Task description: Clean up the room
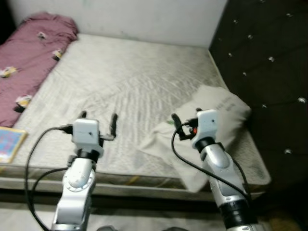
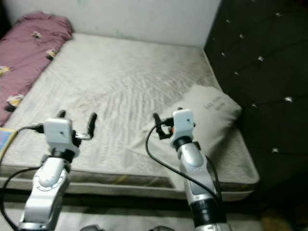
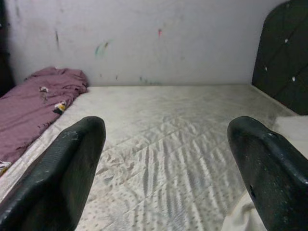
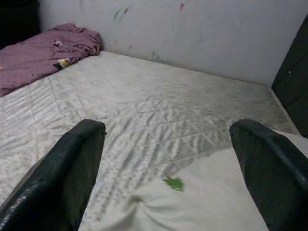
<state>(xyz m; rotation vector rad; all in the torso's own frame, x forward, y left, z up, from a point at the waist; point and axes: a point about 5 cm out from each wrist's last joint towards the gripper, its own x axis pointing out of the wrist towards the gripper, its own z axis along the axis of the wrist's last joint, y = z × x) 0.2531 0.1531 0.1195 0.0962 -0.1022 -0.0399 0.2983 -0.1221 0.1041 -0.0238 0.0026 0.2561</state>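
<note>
Pale pillow at mattress corner beside dark headboard, right gripper spread wide and empty above its edge, left gripper wide apart, empty over bare mattress, maroon blanket far left

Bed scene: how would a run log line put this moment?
left gripper: open, over mattress | right gripper: open, above pillow | blanket: far left

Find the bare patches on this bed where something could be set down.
The widest bare patch is the mattress middle, between the maroon blanket and the pillow. It is crowded at the near corner by the headboard, where the pillow lies.
</note>
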